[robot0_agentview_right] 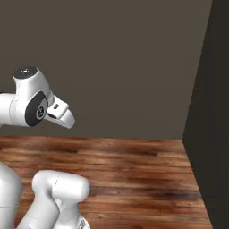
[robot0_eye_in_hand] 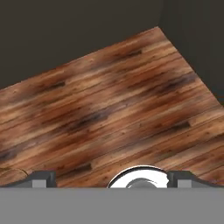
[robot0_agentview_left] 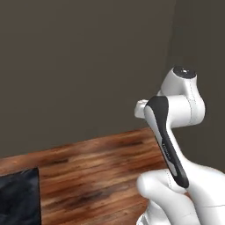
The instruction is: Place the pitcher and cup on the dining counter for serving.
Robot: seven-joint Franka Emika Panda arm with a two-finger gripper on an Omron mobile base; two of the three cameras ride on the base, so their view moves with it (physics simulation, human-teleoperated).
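floor: I see brown wood-plank flooring (robot0_agentview_left: 88, 176) across all three views, bare where it shows.
walls: plain dark grey-brown wall (robot0_agentview_left: 79, 66) straight ahead; a second, darker wall (robot0_agentview_right: 210, 134) closes the right side, and the two meet in a corner at far right of the right base view.
left edge: black white-veined marble slab corner (robot0_agentview_left: 18, 197) at lower left of the left base view. I can't tell whether it is the dining counter or the worktop.
arm: white jointed arm with dark joint covers (robot0_agentview_left: 176, 132) folded up at right of the left base view, and at left in the right base view.
gripper: two-finger gripper (robot0_eye_in_hand: 112, 180), its small dark fingertips (robot0_eye_in_hand: 40, 178) at the bottom corners of the hand view, spread as wide as they go, nothing between them, looking down at floor.
obstructions: nothing standing on the floor I can see.
task things: I can't locate the pitcher or cup from here, so no relation to the fingers to give.
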